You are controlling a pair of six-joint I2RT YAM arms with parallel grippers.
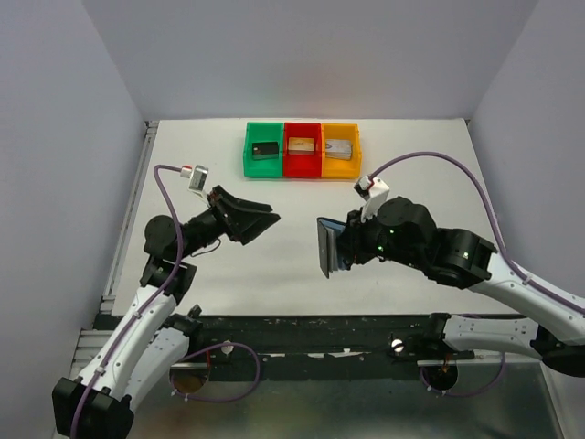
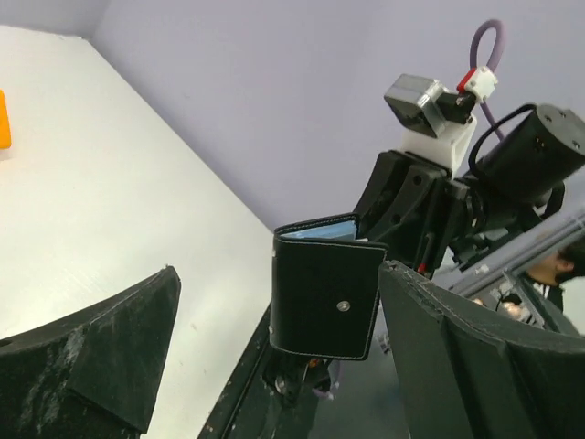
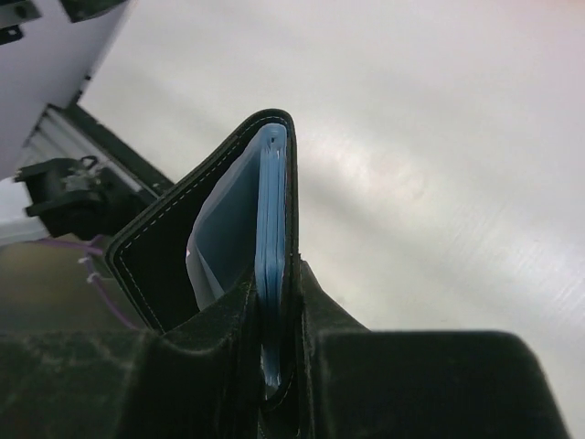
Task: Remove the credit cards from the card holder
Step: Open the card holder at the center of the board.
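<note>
R tool (image 1: 340, 245) is clenched on the card holder (image 1: 325, 247). The wrist cam shows both fingers (image 3: 411, 384) pinched on the holder's lower part, one each side, w/ the rest sticking out past the fingertips. The holder stands on edge in that grip and, from the overhead view, seems to be held above the table (image 1: 228, 283) rather than resting on it. It is partly open: one black flap lies straight along the grip line, and the other splays off to one side in a narrow V, stitched edges showing. Blue-grey inner layers show btwn the flaps at the free end. Whether or not any credit cards are tucked among those layers, the view is too edge-on to tell. L tool (image 1: 265, 222) is released, jaws spread wide and nothing btwn them. It points across at the R tool, w/ a clear gap btwn its fingertips and the holder. From the L wrist cam the holder sits straight ahead, framed btwn the two spread fingers (image 2: 91, 357). Its black outer face is turned toward the L tool, w/ a small snap stud (image 2: 344, 306) near the middle. Well beyond both tools, at the far side of the table, three bins sit touching in a row: green bin (image 1: 263, 129), red bin (image 1: 303, 129), yellow bin (image 1: 340, 129). They hold a dark card (image 1: 266, 149), a tan card (image 1: 303, 144) and a silver card (image 1: 339, 148), in that order.
</note>
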